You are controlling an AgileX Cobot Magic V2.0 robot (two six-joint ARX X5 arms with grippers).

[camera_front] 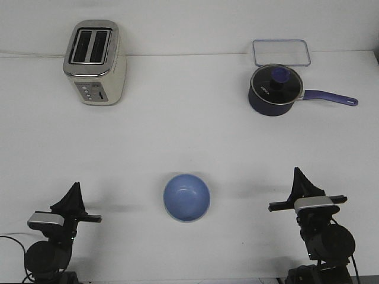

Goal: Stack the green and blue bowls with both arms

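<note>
The light blue bowl (186, 197) stands upright and empty on the white table, near the front middle. The green bowl is not in view. My left gripper (76, 187) is at the front left, well to the left of the blue bowl, its fingers meeting in a point and holding nothing. My right gripper (296, 172) is at the front right, well to the right of the bowl, its fingers also together in a point and empty. Neither gripper touches the bowl.
A cream and silver toaster (95, 62) stands at the back left. A dark navy lidded saucepan (274, 90) with a purple handle (331, 97) is at the back right, with a clear rectangular container lid (282, 51) behind it.
</note>
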